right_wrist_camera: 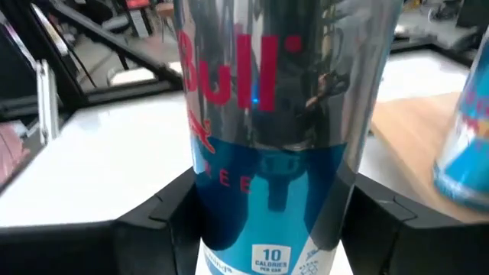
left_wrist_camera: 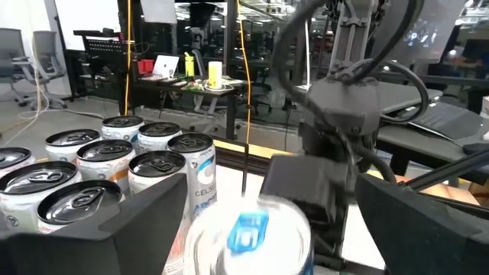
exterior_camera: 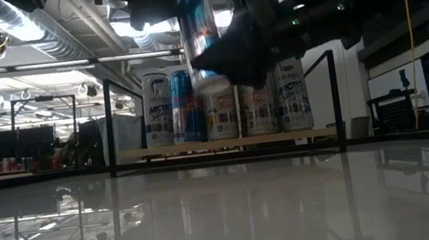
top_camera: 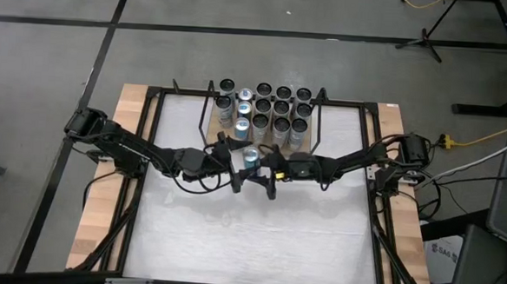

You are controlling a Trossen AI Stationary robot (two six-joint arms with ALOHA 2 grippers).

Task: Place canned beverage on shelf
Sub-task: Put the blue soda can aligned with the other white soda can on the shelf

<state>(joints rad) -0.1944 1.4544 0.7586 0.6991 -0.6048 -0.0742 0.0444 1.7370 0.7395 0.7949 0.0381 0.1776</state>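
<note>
The can (right_wrist_camera: 263, 145) stands upright, pinched in the right gripper (top_camera: 265, 170) above the bench (top_camera: 248, 246), the left gripper (top_camera: 235, 163) spread wide beside it, the shelf (top_camera: 204, 126) near the bench's far edge.

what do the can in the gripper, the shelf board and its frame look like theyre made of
The can: looks like thin metal with a glossy printed silver and blue skin; it mirrors its surroundings. The shelf board: apparently light wood with a matte face, though grain is too small to see. Its frame: thin black rod, probably painted metal.
</note>
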